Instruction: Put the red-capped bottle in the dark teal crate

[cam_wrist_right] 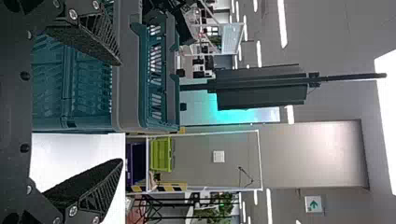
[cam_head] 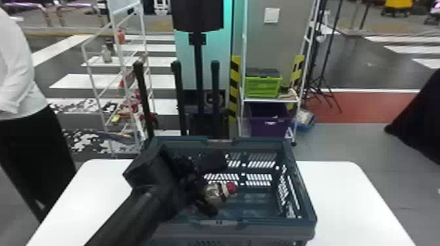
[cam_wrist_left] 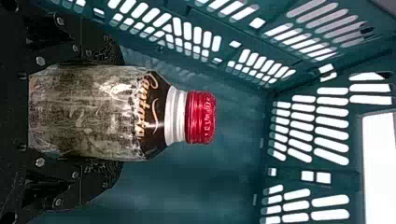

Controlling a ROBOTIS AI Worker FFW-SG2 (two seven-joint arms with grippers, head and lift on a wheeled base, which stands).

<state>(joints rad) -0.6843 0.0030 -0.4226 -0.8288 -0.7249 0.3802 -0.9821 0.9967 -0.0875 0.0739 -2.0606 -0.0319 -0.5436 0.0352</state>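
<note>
the jaws of the left gripper (cam_head: 212, 187) are opening around the red-capped bottle (cam_wrist_left: 107, 114), cap outward, inside the dark teal crate (cam_head: 262, 140) on the white desk (cam_head: 343, 196); the right gripper's (cam_wrist_right: 121, 112) jaws stand wide apart, empty.

Gold script on bottle (cam_wrist_left: 84, 112); print on red cap (cam_wrist_left: 201, 116); green-arrow sign (cam_wrist_right: 314, 204).

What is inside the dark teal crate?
Inside the crate is the red-capped bottle, between the jaws of the left gripper. The left arm hides the left part; what lies there can't be told.
</note>
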